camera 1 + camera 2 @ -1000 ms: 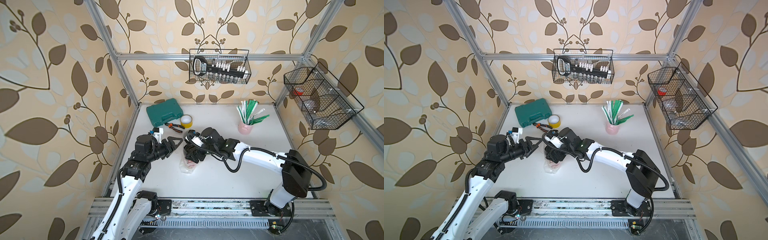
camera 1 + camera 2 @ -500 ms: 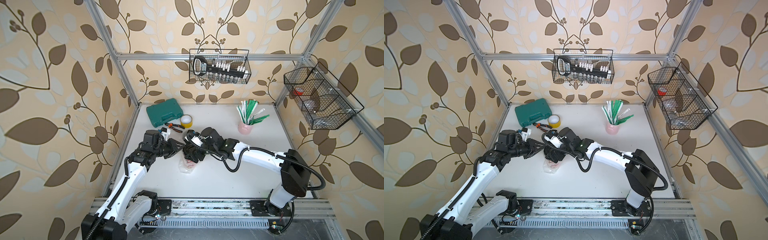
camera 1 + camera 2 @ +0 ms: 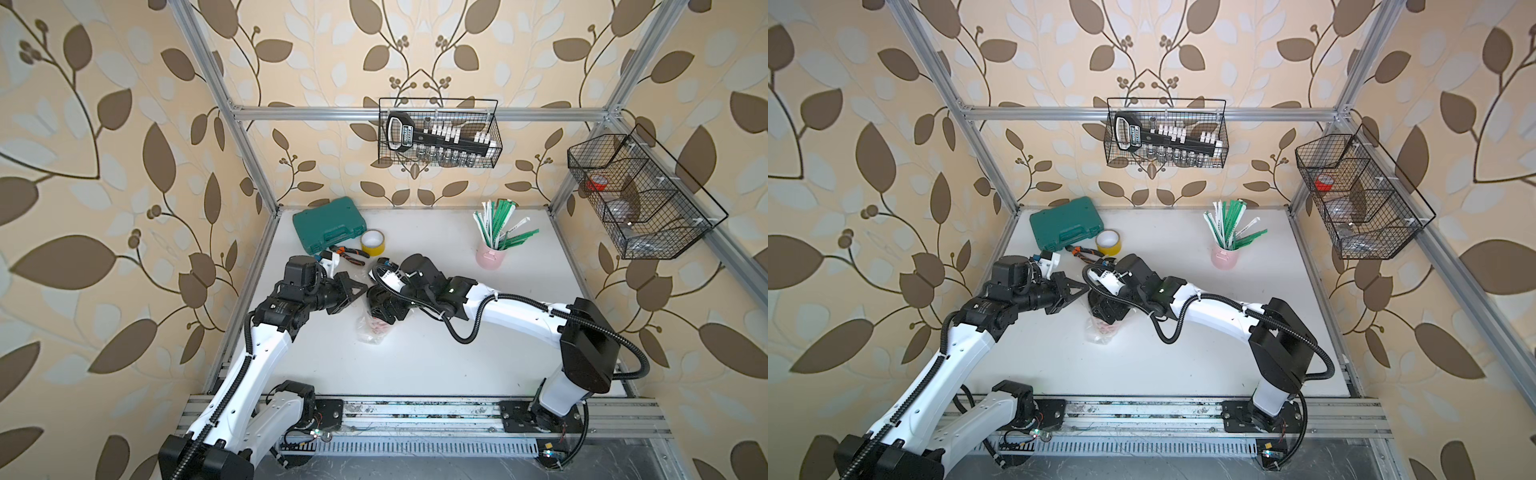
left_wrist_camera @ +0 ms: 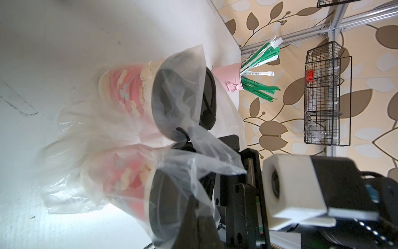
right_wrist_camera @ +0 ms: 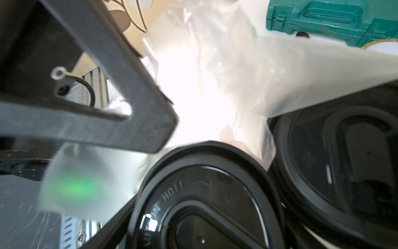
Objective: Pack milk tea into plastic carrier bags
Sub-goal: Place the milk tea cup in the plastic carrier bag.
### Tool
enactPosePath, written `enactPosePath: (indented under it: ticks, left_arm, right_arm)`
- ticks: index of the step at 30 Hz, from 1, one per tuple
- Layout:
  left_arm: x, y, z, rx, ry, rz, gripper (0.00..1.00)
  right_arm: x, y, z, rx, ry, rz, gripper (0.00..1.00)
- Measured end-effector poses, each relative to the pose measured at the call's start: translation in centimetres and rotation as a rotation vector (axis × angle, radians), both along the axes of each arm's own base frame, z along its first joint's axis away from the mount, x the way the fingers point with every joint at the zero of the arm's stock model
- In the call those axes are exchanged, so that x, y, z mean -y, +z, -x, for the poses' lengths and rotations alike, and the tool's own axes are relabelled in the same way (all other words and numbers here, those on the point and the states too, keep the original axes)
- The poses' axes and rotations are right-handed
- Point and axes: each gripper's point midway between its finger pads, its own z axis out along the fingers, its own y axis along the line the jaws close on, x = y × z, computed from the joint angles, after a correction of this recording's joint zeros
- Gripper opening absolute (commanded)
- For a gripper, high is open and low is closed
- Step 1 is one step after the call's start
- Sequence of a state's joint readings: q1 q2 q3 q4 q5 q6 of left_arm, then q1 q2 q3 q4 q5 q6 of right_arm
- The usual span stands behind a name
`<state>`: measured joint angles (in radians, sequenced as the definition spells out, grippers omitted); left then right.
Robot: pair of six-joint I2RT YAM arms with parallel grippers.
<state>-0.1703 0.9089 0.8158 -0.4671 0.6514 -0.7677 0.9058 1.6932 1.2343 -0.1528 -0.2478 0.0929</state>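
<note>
The jaws of the left gripper (image 3: pixel 360 291), spread a second earlier, have been brought fully together, and the wrist behind them has been shifted slightly toward 12 o'clock. The right arm has not been moved. In the left wrist view a fold of the transparent plastic bag (image 3: pixel 371 332) is seen drawn into the closed jaws. The red milk tea cups (image 4: pixel 122 94) are stood upright, side by side, inside that bag, left of the centre of the white table (image 3: pixel 436 365). The right gripper (image 3: pixel 383 311) is held over their black lids (image 5: pixel 204 204) at the bag's 1 o'clock, with its jaws set wide. Whether a cup is gripped cannot be told. A yellow tape roll (image 3: pixel 372 242) is seen at the bag's 12 o'clock, and a pink straw cup (image 3: pixel 491 257) at its 2 o'clock, well apart.
</note>
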Motion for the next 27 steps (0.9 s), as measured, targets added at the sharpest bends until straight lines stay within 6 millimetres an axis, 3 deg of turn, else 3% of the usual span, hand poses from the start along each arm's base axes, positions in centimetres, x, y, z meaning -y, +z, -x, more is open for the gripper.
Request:
enactPosePath:
  ticks: [8, 12, 22, 27]
  left_arm:
    - [-1.2, 1.0, 0.7, 0.021, 0.064, 0.002, 0.0]
    - [-1.4, 0.5, 0.9, 0.008, 0.077, 0.0, 0.0]
    - [-2.2, 0.0, 1.3, 0.004, 0.117, 0.0, 0.0]
    - [-2.4, -0.1, 1.2, 0.005, 0.13, -0.01, 0.0]
  right_arm:
    - [-0.2, -0.4, -0.2, 0.031, -0.011, 0.026, 0.68]
    - [-0.5, -0.7, 0.4, 0.06, 0.009, 0.056, 0.73]
    - [-0.7, -0.8, 0.9, 0.083, 0.029, 0.084, 0.97]
    - [-0.5, -0.5, 1.2, 0.064, 0.039, 0.108, 0.99]
